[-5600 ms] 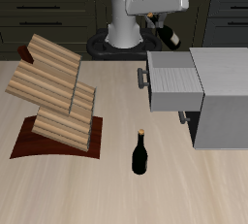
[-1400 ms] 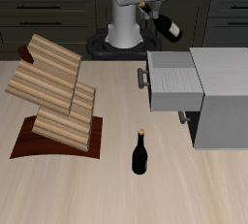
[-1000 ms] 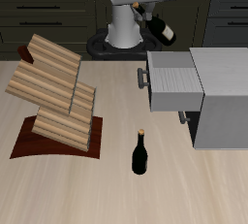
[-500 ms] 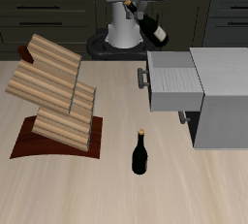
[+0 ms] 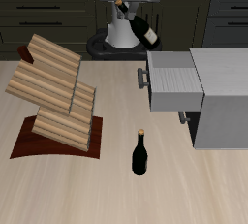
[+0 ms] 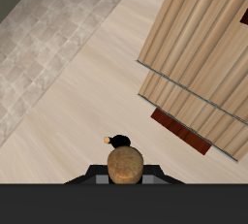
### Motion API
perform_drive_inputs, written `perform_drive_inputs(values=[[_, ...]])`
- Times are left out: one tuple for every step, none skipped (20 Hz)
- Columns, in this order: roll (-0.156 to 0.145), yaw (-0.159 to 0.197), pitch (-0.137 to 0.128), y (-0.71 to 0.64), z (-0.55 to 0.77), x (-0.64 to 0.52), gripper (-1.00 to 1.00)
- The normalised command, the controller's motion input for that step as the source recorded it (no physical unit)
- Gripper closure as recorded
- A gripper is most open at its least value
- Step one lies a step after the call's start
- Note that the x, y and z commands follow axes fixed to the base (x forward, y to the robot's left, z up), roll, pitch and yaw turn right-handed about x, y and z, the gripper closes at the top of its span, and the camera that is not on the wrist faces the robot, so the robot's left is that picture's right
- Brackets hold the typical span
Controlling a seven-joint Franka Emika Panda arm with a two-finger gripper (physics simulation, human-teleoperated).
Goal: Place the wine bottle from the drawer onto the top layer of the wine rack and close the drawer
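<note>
We count two slim near-black glass bottles. One wine bottle point(image 5: 141, 26) hangs tilted in the air at the gripper point(image 5: 124, 5), whose fingers are closed around its neck; its tan cork point(image 6: 125, 165) shows round in the wrist view. Its twin point(image 5: 139, 153) stands upright on the table. One slatted light-wood wine rack point(image 5: 53, 93) stands apart. One grey drawer point(image 5: 172, 80) is pulled out.

Plenty of open table point(image 5: 58, 189) between the wine rack point(image 5: 53, 92) and the pulled-out drawer point(image 5: 174, 80). Only thing in that lane is a second bottle point(image 5: 139, 152) standing upright well back from the front edge. Rack's top slats are bare, nothing above them.
</note>
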Motion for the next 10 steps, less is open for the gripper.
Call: perform_drive_inputs(values=[[-0.045,-0.009,0.013,-0.16,0.02,0.07,1.00],[-0.044,-0.036,0.010,-0.16,0.04,0.09,1.00],[-0.016,-0.028,-0.006,-0.16,0.02,0.00,1.00],[-0.048,0.037,-0.022,-0.15,0.05,0.01,1.00],[-0.006,-0.114,0.025,-0.15,-0.03,0.14,1.00],[-0.029,-0.013,0.013,-0.08,-0.02,0.04,1.00],[0.041,-0.013,-0.009,-0.08,-0.03,0.00,1.00],[-0.042,-0.046,0.029,-0.09,-0.06,0.06,1.00],[0.037,-0.051,0.041,-0.16,-0.06,0.15,1.00],[0.011,-0.078,0.014,-0.07,-0.01,-0.03,1.00]])
